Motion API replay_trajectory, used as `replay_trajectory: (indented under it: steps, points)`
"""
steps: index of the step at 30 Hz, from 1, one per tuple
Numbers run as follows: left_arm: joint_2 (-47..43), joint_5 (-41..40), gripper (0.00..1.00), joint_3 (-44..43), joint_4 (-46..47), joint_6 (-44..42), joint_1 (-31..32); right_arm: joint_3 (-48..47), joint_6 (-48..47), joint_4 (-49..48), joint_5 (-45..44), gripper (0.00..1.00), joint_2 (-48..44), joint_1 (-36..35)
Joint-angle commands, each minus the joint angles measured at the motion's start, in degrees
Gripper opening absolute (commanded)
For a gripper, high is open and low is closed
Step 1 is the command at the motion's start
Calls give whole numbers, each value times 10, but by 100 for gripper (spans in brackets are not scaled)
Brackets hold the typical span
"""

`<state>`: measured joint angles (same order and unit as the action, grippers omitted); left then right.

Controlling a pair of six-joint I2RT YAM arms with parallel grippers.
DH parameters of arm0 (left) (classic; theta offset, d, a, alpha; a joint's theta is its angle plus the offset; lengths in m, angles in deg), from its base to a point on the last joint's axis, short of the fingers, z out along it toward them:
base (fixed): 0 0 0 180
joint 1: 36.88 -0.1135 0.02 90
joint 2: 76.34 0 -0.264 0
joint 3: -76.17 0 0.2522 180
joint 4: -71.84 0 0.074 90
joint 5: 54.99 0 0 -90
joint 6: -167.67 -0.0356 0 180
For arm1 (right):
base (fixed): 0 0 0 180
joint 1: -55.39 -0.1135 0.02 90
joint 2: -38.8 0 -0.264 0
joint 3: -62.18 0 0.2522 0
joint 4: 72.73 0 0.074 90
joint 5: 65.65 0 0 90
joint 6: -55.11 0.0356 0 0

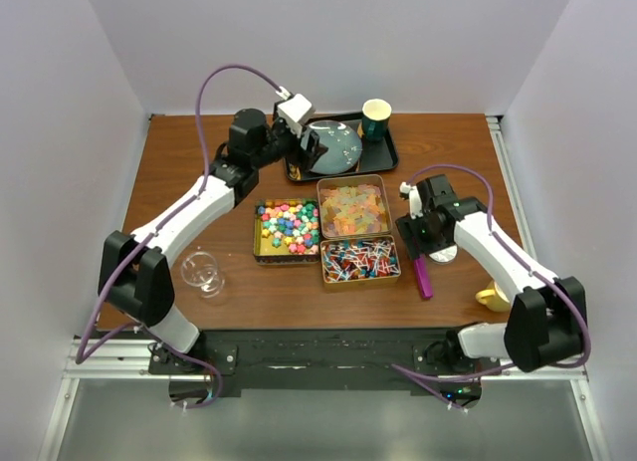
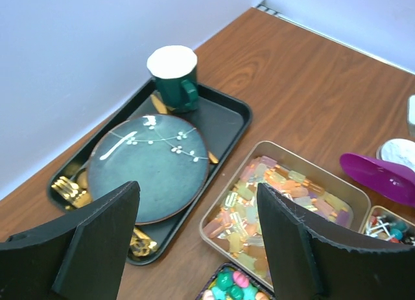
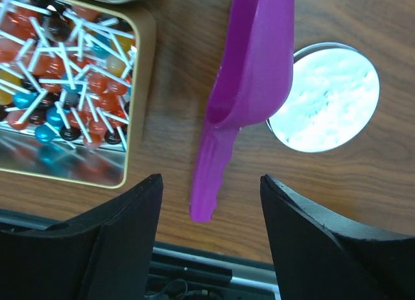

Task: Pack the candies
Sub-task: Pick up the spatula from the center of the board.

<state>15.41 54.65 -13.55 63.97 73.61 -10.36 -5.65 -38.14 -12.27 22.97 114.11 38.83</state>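
Note:
The candies fill three open tins mid-table: bright balls, pale gummies and small red-blue pieces on white sticks. My left gripper hovers open and empty at the back, over the near edge of the black tray. In the left wrist view this gripper points nearly level, across the tray and the gummies. My right gripper is open, its fingers on either side of the handle of the purple scoop, with a gap on each side. That scoop lies flat on the wood, right of the tins.
A black tray at the back holds a teal plate, a green cup and gold cutlery. A clear glass stands front left. A white round dish sits beside the scoop, and a yellow object lies front right.

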Motion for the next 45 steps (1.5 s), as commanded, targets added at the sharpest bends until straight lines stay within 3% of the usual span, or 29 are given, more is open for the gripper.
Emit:
replay_trajectory:
  steps: [1,18,23,33,35,36,40,45]
  points:
    - [-45,-13,78,4,23,4,-23,-53,12,39,-15,65,33,-8]
    - [-82,-62,78,71,33,-43,-82,-62,-8,52,-10,57,164,-21]
    - [-78,-60,78,72,28,-45,-85,-48,3,35,-18,52,179,-20]
    - [-68,-37,78,80,43,-25,-86,-32,-4,10,-49,52,199,-15]
    - [-67,-28,78,83,47,-9,-86,-31,-6,9,-45,44,194,-12]
    - [-68,-18,78,84,51,-3,-86,-31,-6,9,-44,32,192,-11]
    - [-81,-1,77,93,57,12,-86,-30,-6,11,-53,9,168,-6]
    - [-108,43,78,110,69,31,-86,-77,-26,80,-35,3,88,-1]
